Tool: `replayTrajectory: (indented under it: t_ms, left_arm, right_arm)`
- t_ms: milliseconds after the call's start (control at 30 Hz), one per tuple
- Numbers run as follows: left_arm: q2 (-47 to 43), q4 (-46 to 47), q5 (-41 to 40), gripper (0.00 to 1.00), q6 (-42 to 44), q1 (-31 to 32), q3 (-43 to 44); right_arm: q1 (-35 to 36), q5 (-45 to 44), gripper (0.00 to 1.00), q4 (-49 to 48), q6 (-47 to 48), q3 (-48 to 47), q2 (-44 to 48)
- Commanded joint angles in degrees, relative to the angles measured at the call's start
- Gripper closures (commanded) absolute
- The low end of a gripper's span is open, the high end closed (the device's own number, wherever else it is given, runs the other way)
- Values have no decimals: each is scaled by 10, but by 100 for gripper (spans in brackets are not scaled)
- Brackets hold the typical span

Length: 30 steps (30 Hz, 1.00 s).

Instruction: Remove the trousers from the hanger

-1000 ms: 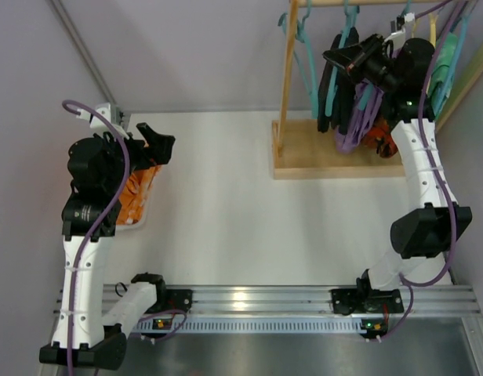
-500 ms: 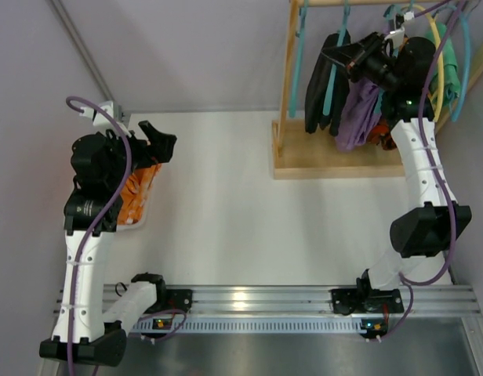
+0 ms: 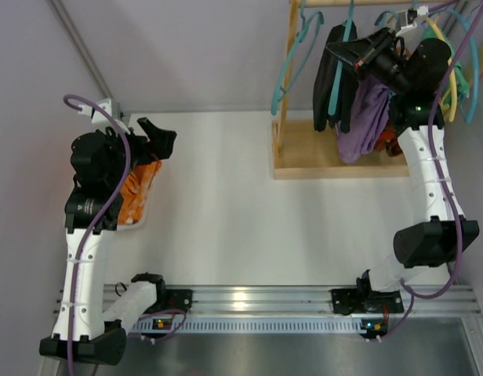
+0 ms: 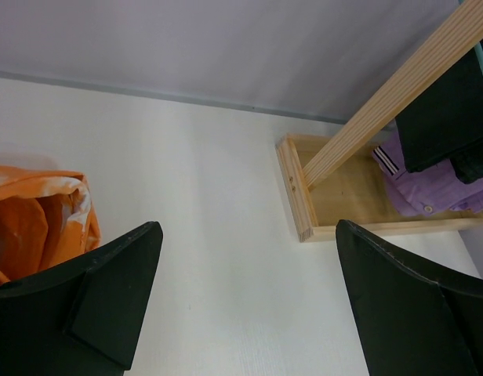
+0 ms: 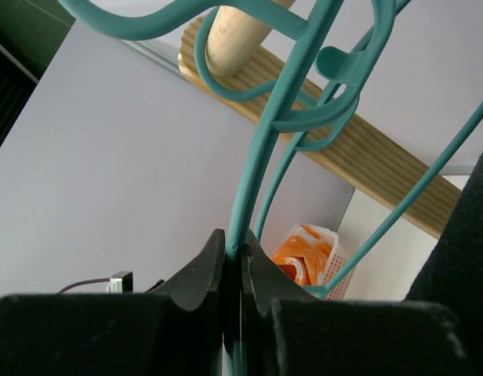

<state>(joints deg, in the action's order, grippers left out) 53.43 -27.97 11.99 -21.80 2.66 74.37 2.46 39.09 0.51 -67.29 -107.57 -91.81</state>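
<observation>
Black trousers [image 3: 334, 78] hang on a teal hanger [image 3: 349, 19] from the wooden rack's rod at the back right. My right gripper [image 3: 345, 53] is high at the rack and shut on the teal hanger's wire [image 5: 240, 211], just below the rod [image 5: 240, 31]. The trousers' black cloth shows at the right edge of the right wrist view [image 5: 461, 266]. My left gripper [image 3: 159, 141] is open and empty above the table at the left. Its fingers [image 4: 108, 298] frame the bare table, with the trousers far off [image 4: 449, 117].
A purple garment [image 3: 365, 117] and more hangers hang beside the trousers; an empty teal hanger [image 3: 292, 66] swings at the left post. The rack's wooden base [image 3: 300, 164] sits on the table. A white basket with orange cloth [image 3: 136, 192] stands under my left arm.
My right gripper has stayed shut on the hanger and shifted slightly up. The hanging clothes and empty hangers have swung. The left arm has barely moved.
</observation>
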Motion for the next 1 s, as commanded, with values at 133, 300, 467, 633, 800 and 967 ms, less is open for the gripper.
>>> replayTrajectory:
  t_ms: [133, 300, 467, 633, 800, 967]
  left_arm:
    - [-17, 75, 71, 1, 58, -4, 3]
    - [-35, 124, 132, 1, 89, -4, -30]
    - [-82, 227, 218, 1, 113, -3, -115]
    - [-95, 258, 207, 2, 161, 30, -176]
    - [-91, 307, 101, 3, 253, 145, -215]
    - [-61, 366, -47, 5, 338, 338, -228]
  right_arm:
    - [0, 28, 100, -171, 15, 69, 160]
    - [0, 36, 100, -156, 5, 152, 221]
    - [0, 34, 100, -155, -7, 226, 292]
    - [1, 34, 100, -120, -14, 257, 338]
    - [1, 30, 100, -80, -9, 288, 371]
    - [1, 16, 100, -41, -14, 299, 398]
